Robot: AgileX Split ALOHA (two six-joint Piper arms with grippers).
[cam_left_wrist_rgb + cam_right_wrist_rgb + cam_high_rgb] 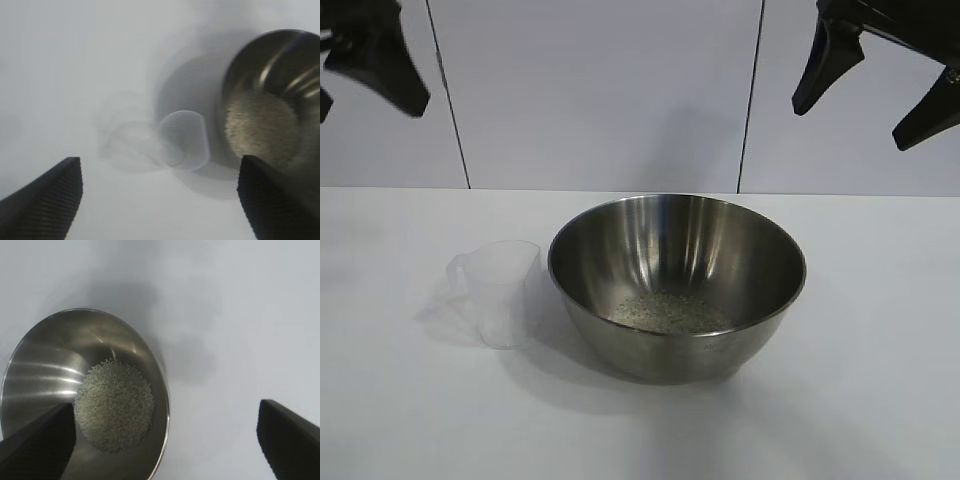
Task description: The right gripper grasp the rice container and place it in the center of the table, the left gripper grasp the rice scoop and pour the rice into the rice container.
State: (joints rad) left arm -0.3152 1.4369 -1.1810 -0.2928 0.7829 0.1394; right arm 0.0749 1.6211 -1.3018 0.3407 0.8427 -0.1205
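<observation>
Steel rice container [677, 285], frame centre: holds the rice [668, 312]. Rice scoop [498, 290], touching its left: upright, empty. Left gripper [365, 65] and right gripper [875, 85], upper corners: fingers apart, empty-handed. We judge pouring done; retreat clear, disturbing nothing.

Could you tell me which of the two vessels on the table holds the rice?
The rice container, the large steel bowl, holds the rice; the rice scoop beside it stands empty.

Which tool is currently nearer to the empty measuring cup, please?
Left. The left tool hangs open above the measuring cup; the right tool hangs open high beyond the steel bowl, farther off.
</observation>
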